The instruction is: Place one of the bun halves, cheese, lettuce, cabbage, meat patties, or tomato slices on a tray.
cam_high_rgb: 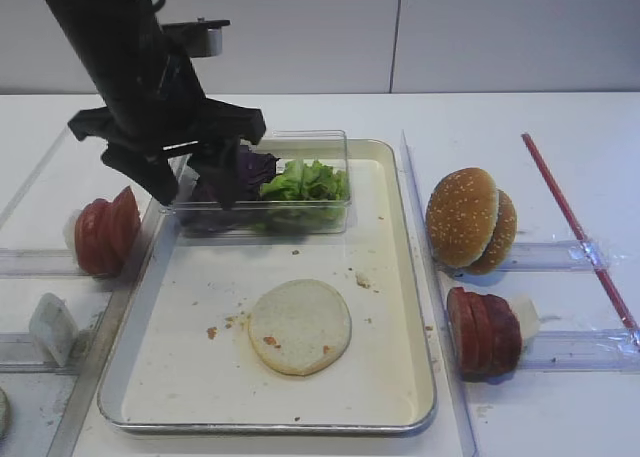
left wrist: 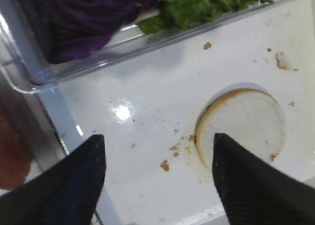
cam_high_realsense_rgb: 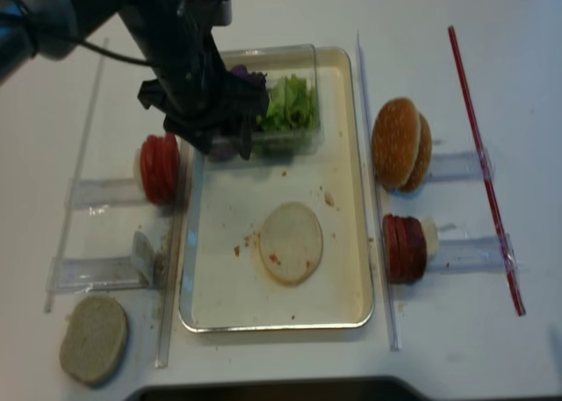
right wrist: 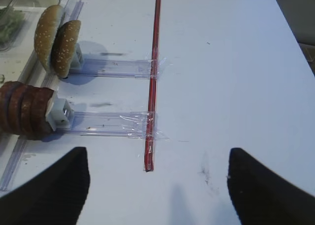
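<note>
exterior high: pale, flat round bun half [cam_high_rgb: 300, 326] lies on the crumb-strewn cream tray [cam_high_rgb: 390, 277], so placement looks done. left wrist: left claw [left wrist: 156, 178] spread wide, empty, above the glossy tray. right wrist: right claw [right wrist: 157, 188] open, empty, over the white counter [right wrist: 231, 77].

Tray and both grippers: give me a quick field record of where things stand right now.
tray: cream, metal rim, crumbs scattered
on tray: one pale bun half lying flat; clear box at the far end
in box: cabbage on the left, lettuce on the right
left gripper: open, empty, above the tray's left part
right gripper: open, empty, over bare table
left of tray: tomato slices
right of tray: meat patties, sesame buns
</note>
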You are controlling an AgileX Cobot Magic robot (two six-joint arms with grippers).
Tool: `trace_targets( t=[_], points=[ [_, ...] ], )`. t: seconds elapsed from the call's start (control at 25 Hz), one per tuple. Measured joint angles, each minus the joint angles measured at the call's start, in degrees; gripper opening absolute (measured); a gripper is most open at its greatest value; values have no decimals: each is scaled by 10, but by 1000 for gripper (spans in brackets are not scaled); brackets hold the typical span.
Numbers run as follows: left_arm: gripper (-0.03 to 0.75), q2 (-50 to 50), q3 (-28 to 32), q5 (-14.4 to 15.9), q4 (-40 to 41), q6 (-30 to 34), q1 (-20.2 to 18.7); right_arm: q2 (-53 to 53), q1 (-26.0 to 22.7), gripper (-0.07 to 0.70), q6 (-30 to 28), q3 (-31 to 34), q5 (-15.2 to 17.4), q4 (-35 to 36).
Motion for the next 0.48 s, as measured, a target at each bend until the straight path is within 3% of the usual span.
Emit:
trace_targets(
  t=[0.24,0.48],
  points=[
    [433,-45,0,6,94,-28,3,0,0,585,0,0,0,0],
    [433,-99,28,8,109,-31,63,0,0,585,0,0,0,0]
  ],
)
